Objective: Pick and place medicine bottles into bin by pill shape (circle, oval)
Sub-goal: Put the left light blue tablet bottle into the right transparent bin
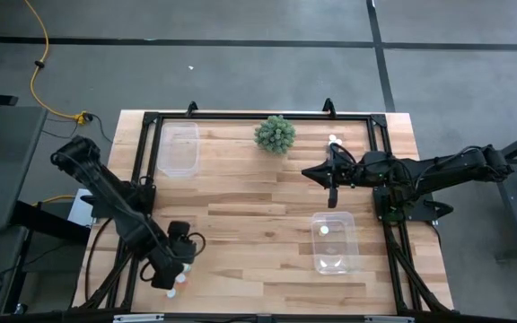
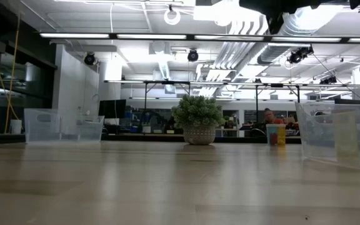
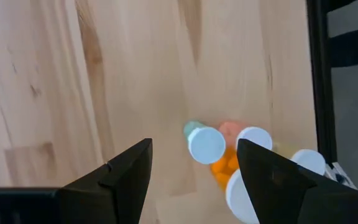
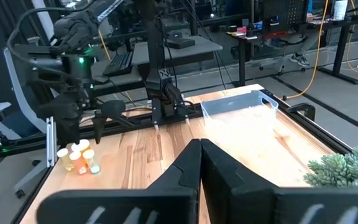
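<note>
High view: two clear bins [image 1: 178, 148].

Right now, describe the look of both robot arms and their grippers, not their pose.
Both arms are dark, jointed segments with black cables looping alongside. The left arm ends in the left gripper with two flat, angular, matte black fingers. The right arm carries the right gripper with wedge-shaped black fingers. A green light glows on the left arm in the right wrist view.

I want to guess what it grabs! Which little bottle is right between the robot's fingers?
The white-capped bottle nearest the middle of the left gripper: it stands in the gap between the open fingers, while the other bottles cluster off behind one finger.
</note>
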Action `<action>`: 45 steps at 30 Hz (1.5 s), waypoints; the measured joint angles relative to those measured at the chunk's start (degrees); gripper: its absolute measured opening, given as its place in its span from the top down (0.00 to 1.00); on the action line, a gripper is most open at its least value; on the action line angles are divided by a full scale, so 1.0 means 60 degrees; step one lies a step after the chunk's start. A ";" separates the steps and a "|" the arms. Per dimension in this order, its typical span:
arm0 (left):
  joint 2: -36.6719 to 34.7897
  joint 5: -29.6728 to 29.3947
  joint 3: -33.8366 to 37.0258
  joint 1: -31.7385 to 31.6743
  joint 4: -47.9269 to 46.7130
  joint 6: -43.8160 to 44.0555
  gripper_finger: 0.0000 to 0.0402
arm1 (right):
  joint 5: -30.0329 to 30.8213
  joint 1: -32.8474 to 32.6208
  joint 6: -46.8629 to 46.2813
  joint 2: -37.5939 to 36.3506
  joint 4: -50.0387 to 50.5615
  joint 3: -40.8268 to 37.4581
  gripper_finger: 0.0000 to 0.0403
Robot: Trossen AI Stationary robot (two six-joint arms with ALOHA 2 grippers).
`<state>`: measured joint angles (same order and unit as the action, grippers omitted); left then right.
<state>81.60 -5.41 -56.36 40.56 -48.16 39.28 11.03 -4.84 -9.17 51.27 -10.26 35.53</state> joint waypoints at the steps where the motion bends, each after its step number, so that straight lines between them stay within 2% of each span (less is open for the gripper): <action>1: 0.0061 0.0001 0.0000 0.0046 0.0001 0.0224 0.45 | 0.0011 -0.0002 -0.0003 0.0000 0.0056 0.0000 1.00; 7: 0.0143 0.0055 0.0000 0.0056 0.0076 0.1663 0.45 | 0.0018 0.0000 -0.0219 0.0000 0.0288 0.0000 1.00; 14: 0.0143 0.0220 0.0000 0.0015 0.0065 0.4476 0.45 | 0.0050 -0.0001 -0.0219 0.0000 0.0314 0.0000 1.00; 24: 0.0143 0.1557 0.0000 -0.0465 0.0205 0.7783 0.45 | 0.0047 -0.0003 -0.0219 0.0000 0.0558 0.0000 1.00; 36: 0.0240 0.1679 0.0000 -0.0434 0.0371 0.9115 0.45 | 0.0040 -0.0004 -0.0219 0.0000 0.0760 0.0000 1.00; 41: 0.0651 0.1796 -0.0184 -0.0419 0.0270 0.9094 0.45 | 0.0037 -0.0002 -0.0218 0.0000 0.0831 0.0000 1.00; 45: 0.0893 0.1457 -0.0613 -0.0419 -0.0148 0.8847 0.45 | -0.0011 0.0000 -0.0219 0.0000 0.0832 0.0000 1.00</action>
<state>86.96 3.33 -60.04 38.04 -49.04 92.36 10.96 -4.84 -10.48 51.27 -5.27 35.53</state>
